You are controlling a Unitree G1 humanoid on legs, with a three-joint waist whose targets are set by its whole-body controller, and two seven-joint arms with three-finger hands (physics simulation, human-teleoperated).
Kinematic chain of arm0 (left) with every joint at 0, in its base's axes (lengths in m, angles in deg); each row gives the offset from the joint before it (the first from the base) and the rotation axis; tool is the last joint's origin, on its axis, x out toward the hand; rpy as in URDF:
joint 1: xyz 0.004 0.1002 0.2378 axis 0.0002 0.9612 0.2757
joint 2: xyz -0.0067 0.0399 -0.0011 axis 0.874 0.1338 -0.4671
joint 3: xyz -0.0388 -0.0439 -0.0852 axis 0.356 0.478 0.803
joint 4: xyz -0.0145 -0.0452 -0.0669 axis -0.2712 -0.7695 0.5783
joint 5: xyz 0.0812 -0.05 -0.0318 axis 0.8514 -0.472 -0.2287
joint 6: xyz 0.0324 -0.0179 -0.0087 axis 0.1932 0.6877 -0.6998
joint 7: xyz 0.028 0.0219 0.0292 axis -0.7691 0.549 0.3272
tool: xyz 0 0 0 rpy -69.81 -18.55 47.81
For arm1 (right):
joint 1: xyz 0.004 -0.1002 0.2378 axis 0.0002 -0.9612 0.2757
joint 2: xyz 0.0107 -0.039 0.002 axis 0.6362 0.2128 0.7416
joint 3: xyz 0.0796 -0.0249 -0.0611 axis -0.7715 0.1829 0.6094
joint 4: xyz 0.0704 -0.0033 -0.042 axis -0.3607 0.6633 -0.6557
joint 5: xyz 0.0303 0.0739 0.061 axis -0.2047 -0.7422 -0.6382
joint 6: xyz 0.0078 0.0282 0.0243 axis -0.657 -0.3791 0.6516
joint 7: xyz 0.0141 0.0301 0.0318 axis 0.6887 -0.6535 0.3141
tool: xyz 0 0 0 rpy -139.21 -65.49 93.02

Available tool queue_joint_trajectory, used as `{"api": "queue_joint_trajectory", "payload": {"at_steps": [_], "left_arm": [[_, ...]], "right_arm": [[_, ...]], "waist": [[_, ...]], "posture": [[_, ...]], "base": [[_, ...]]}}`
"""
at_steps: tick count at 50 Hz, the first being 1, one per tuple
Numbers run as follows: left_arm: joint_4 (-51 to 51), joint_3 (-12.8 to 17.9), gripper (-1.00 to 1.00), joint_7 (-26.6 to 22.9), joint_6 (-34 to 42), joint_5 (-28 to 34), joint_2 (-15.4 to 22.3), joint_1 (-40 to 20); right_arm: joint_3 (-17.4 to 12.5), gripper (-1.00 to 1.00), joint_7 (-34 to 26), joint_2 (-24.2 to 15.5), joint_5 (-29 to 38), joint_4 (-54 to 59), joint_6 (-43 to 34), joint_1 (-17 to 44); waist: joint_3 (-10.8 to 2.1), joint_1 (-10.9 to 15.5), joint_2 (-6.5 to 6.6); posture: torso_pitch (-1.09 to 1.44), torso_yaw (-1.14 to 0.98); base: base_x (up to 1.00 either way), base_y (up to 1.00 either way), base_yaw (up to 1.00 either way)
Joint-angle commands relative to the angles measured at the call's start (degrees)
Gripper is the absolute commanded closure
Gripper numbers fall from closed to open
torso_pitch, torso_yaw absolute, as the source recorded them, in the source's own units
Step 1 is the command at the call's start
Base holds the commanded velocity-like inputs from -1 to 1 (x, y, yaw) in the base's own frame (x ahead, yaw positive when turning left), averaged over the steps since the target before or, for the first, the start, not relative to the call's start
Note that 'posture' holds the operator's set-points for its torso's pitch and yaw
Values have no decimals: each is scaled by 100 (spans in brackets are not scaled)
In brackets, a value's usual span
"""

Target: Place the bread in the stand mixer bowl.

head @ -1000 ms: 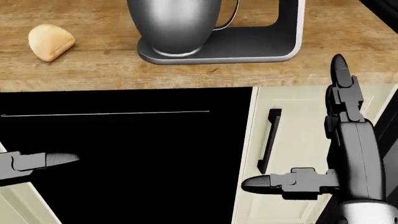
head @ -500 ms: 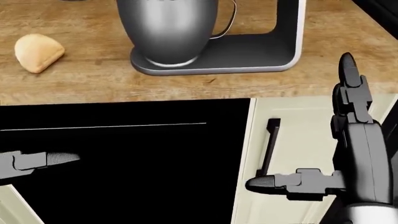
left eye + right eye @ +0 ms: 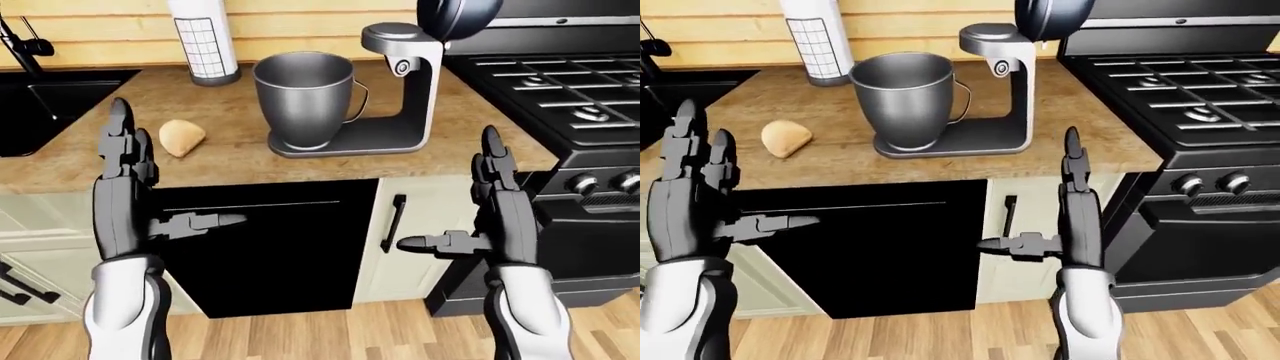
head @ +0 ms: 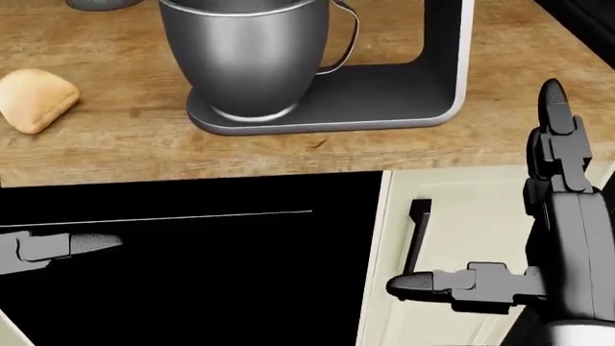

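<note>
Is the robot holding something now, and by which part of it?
Nothing is held. The left hand and the right hand are open and empty; the bread lies on the counter, untouched.

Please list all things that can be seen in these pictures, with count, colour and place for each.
bread: one, pale tan, on the counter, left of the bowl in the left-eye view.
stand mixer bowl: one, grey metal, on the mixer base.
stand mixer: one, grey with a dark tilted-up head, counter centre.
paper towel roll: one, white, top of view by the wall.
counter: one, wooden.
sink: one, black, far left.
stove: one, black, right.
dishwasher: one, black, under the counter.
left hand: one, grey, open, empty.
right hand: one, grey, open, empty.
</note>
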Motion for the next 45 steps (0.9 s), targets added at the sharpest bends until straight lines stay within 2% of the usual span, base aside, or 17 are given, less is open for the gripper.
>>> {"api": "queue_joint_trajectory", "payload": {"at_steps": [1,5,7,8,11,17,19,21,22,24,30,32,33,36,41,43,45], "left_arm": [[313,119,-100,53,-125,19,89,-147],[326,118,-100,54,-96,20,103,-178],[304,116,-100,58,-110,20,108,-192],[300,117,-100,59,-107,15,111,-202],[267,119,-100,62,-131,9,118,-213],[342,123,-100,63,-49,-4,133,-226],[367,122,-100,60,-29,-4,131,-222],[343,127,-100,57,-41,-12,133,-231],[343,129,-100,56,-39,-16,135,-235],[317,131,-100,59,-72,-16,134,-228],[323,139,-100,71,-68,-14,146,-238],[334,140,-100,71,-68,-12,147,-235],[329,140,-100,71,-78,-8,148,-234],[323,144,-100,70,-83,-7,151,-240],[304,146,-100,74,-108,-7,149,-239],[304,150,-100,75,-116,-7,151,-236],[319,159,-100,75,-105,-12,153,-235]], "right_arm": [[68,-100,-5,-3,-7,-256,178,133],[31,-100,-18,-14,-12,-288,153,138],[17,-100,-19,-14,-10,-321,139,121],[14,-100,-21,-17,-3,-345,122,122],[11,-100,-16,-14,1,-354,121,117],[1,-100,-3,-11,12,-375,113,115],[-9,-100,1,-13,17,-399,103,110],[-29,-100,-3,-19,17,-423,89,111],[-32,-100,-3,-21,20,-432,82,113],[-36,-100,0,-19,23,-445,80,108],[-81,-100,3,-20,16,-487,90,75],[-90,-100,2,-19,14,-507,92,59],[-87,-100,6,-17,18,-512,95,52],[-97,-100,11,-15,9,-496,115,47],[-109,-100,19,-16,0,-488,136,38],[-111,-100,24,-14,-2,-477,146,39],[-108,-100,26,-15,-2,-473,149,40]], "waist": [[-83,38,33],[17,26,294],[-13,2,537],[-89,-2,743],[-12,41,650],[-24,77,330],[-36,95,140],[-145,85,-227],[-82,26,42],[-66,38,-25],[15,26,299],[-1,3,530],[-85,-2,734],[-4,44,641],[-28,74,391],[-27,89,247],[-66,100,-9]], "posture": [[0,0],[0,0],[0,0],[0,0],[0,0],[0,0],[0,0],[0,0],[0,0],[0,0],[0,0],[0,0],[0,0],[0,0],[0,0],[0,0],[0,0]], "base": [[11,0,0],[11,0,0],[11,0,0],[12,0,0],[12,0,0],[11,0,0],[12,0,0],[12,0,0],[12,0,0],[12,0,0],[12,0,0],[11,0,0],[12,0,0],[12,0,0],[12,0,0],[12,0,0],[11,0,0]]}}
